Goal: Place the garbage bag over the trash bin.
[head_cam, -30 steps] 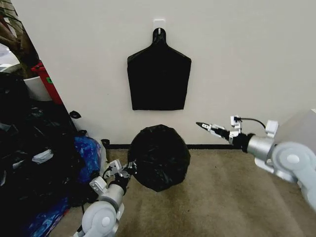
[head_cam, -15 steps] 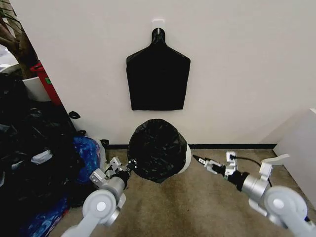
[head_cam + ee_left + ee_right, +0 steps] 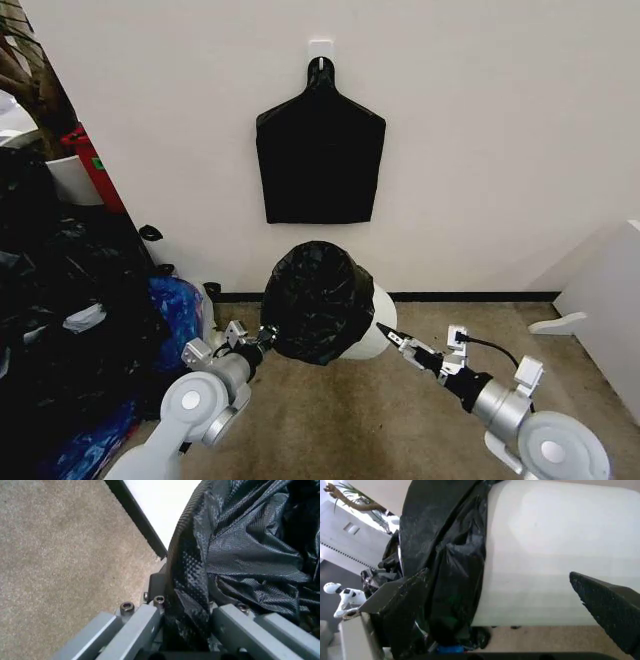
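Head view: bag [image 3: 318, 300], glossy wrinkled black film, sitting over tilted white round bin [image 3: 371, 325] above carpet floor [image 3: 400, 380]. Left gripper [image 3: 262, 338] gripping bag's left edge; right gripper [image 3: 385, 332] hovering beside bin wall.

Left wrist view: jaws pinching embossed film [image 3: 200, 577]. Risk: thin film tearing or slipping free if pulled hard.

Right wrist view: jaws spread, straddling smooth white wall [image 3: 545, 555], bag hem [image 3: 447, 566] only partway down. Risk: bin tipping.

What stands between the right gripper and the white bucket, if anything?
Nothing visible. The right gripper, fingers open, sits just beside the trash bin at its bare white wall. The garbage bag already covers the mouth, and the left gripper pinches its edge.
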### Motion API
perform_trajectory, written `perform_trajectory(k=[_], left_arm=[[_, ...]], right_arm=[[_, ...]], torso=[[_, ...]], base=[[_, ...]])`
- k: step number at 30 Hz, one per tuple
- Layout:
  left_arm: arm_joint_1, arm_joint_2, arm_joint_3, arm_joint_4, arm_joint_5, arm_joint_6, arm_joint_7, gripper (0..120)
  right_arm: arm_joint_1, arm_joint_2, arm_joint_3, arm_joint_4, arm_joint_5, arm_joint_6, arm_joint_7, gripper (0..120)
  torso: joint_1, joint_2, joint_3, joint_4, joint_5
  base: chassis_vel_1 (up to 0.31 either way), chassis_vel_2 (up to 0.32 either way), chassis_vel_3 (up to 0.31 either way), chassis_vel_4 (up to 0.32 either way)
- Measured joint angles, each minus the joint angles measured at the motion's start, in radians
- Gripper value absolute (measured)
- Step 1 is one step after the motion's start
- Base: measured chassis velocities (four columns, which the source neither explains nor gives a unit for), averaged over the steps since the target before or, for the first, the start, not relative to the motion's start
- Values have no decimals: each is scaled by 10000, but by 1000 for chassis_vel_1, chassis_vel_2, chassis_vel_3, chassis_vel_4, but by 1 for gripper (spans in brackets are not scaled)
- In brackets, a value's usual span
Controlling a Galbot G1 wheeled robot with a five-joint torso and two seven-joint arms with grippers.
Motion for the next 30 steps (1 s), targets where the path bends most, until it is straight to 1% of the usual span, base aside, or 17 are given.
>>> perform_trajectory(k=[6, 14, 26, 30], left_arm=[[3, -8, 50, -60, 31, 1, -15, 1], [28, 41, 63, -196, 62, 1, -20, 1], [130, 61, 34, -453, 15, 6, -43, 1], [200, 79, -25, -575, -21, 12, -43, 1]], right_arm=[[108, 121, -171, 87, -189, 35, 154, 100], [316, 182, -255, -228, -447, 65, 175, 100], [424, 199, -99, -1273, -767, 245, -137, 100], [417, 199, 7, -1826, -930, 369, -374, 100]], torso=[[0, 0, 0, -1, -2], [0, 0, 1, -1, -2], [0, 0, 1, 0, -1], [0, 0, 1, -1, -1]], base=[[0, 0, 0, 0], [0, 0, 0, 0], [0, 0, 0, 0], [0, 0, 0, 0]])
